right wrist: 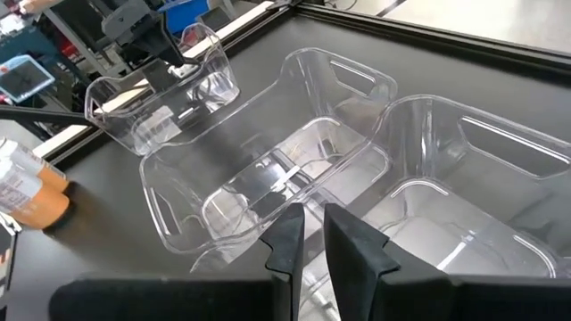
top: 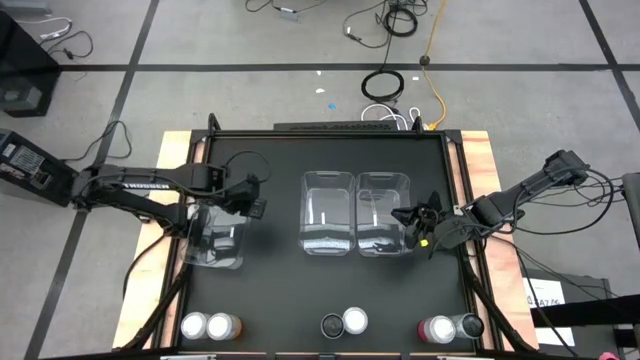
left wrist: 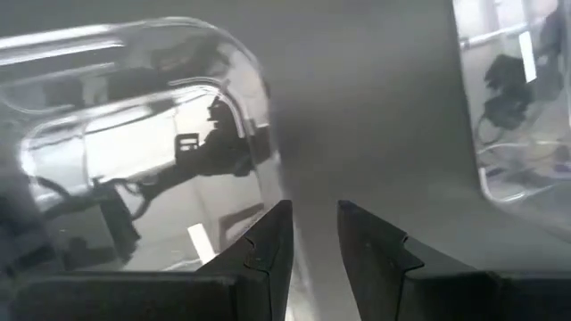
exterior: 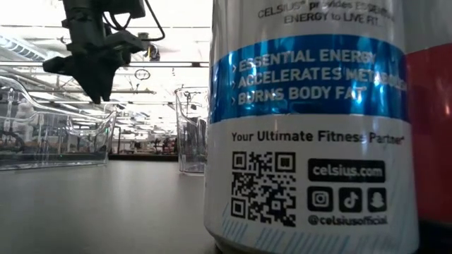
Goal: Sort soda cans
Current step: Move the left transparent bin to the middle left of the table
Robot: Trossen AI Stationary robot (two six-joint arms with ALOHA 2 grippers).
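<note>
Six soda cans stand upright along the table's near edge. Two orange ones (top: 208,325) are at the left, and a dark one beside a silver-topped one (top: 345,322) is in the middle. A pink one next to a dark one (top: 452,327) is at the right. The white-and-blue can (exterior: 304,134) fills the low view. My left gripper (top: 246,195) (left wrist: 314,236) hovers just above the far right corner of the left clear bin (top: 214,240), fingers almost together. My right gripper (top: 415,222) (right wrist: 312,232) hangs over the right bin's (top: 383,212) right side, fingers almost together.
Three clear plastic bins sit mid-table: the left bin, a middle bin (top: 327,212) and the right bin, the last two side by side. Bare black tabletop (top: 300,290) lies between the bins and the cans. Wooden boards border the table's left and right sides.
</note>
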